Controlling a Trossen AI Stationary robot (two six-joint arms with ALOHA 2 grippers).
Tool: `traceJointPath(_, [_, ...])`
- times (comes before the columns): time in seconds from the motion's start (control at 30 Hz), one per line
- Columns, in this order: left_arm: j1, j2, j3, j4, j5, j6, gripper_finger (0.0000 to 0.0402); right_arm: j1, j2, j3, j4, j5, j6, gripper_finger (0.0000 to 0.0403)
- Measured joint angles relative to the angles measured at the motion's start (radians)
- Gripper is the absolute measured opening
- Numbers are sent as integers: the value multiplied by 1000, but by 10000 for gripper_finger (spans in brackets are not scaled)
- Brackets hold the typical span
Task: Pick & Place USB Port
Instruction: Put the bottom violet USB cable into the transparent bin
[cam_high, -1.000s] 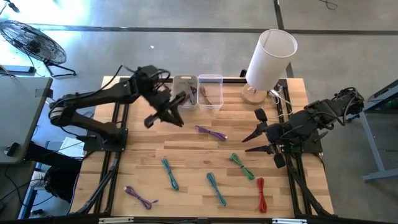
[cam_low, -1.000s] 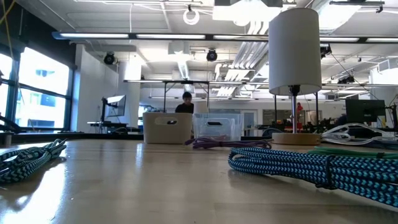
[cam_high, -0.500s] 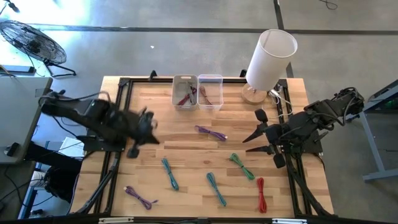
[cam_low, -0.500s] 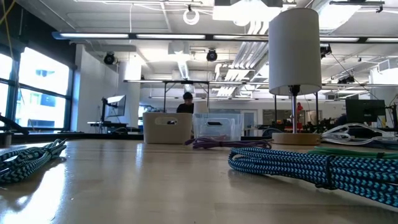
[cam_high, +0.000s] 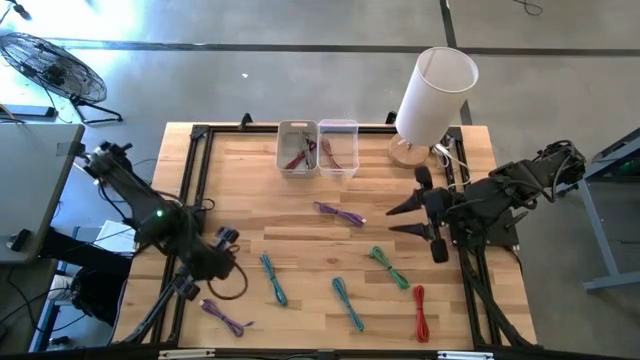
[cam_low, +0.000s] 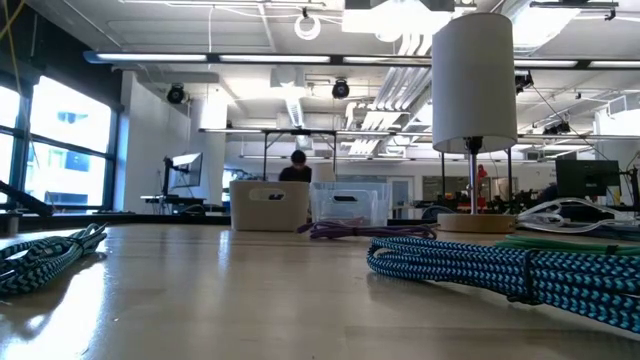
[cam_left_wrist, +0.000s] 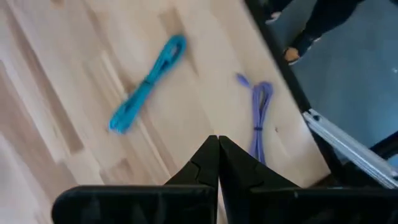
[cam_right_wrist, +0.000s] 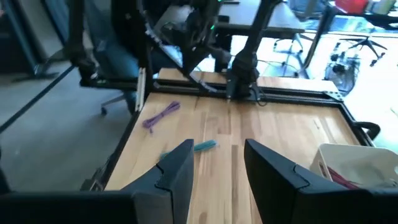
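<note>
Several coiled USB cables lie flat on the wooden table (cam_high: 240, 190): a purple one (cam_high: 340, 213) in the middle, two teal ones (cam_high: 273, 278) (cam_high: 347, 303), a green one (cam_high: 388, 267), a red one (cam_high: 420, 312) and a second purple one (cam_high: 227, 318) by the near left edge. My left gripper (cam_high: 215, 265) (cam_left_wrist: 217, 142) hovers shut and empty over the table's near left part, above the teal cable (cam_left_wrist: 146, 84) and purple cable (cam_left_wrist: 260, 118). My right gripper (cam_high: 402, 218) (cam_right_wrist: 217, 163) waits open at the right side.
Two small bins (cam_high: 298, 148) (cam_high: 338, 147) stand at the far edge, each with cables inside. A white lamp (cam_high: 435, 90) stands at the far right corner. A black frame rail (cam_high: 185, 200) runs along the table's left edge. A person (cam_low: 298, 165) stands far behind the table.
My left arm has swung away from the bins at the far edge, toward the table's near left corner, and now hangs over the cables there. My right gripper has shifted slightly toward the far edge.
</note>
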Motion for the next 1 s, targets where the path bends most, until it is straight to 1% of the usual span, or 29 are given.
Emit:
traceJointPath(0.07, [-6,31,0,-39,17,-27,0,0,4,0,9,13,12,133])
traceJointPath(0.17, [-7,79,0,-104,60,-26,0,0,12,0,13,27,34,133])
traceJointPath(0.27, [-7,128,0,-139,115,-27,4,1,28,0,17,2,55,133])
traceJointPath(0.37, [-19,172,0,-144,189,-26,22,9,57,0,35,-27,61,133])
traceJointPath(0.47, [-20,203,0,-143,235,-39,53,17,88,0,54,-30,68,133])
traceJointPath(0.57, [-17,216,0,-135,242,-79,92,17,112,0,54,-39,67,133])
traceJointPath(0.63, [-17,223,0,-98,245,-113,117,16,120,0,54,-54,66,133])
traceJointPath(0.73, [-23,224,0,-36,267,-185,146,16,120,0,59,-96,16,133])
traceJointPath(0.87, [-69,235,0,61,245,-283,162,25,104,0,43,-190,-81,133])
traceJointPath(1.0, [-156,286,0,137,215,-279,163,45,88,0,34,-258,-132,133])
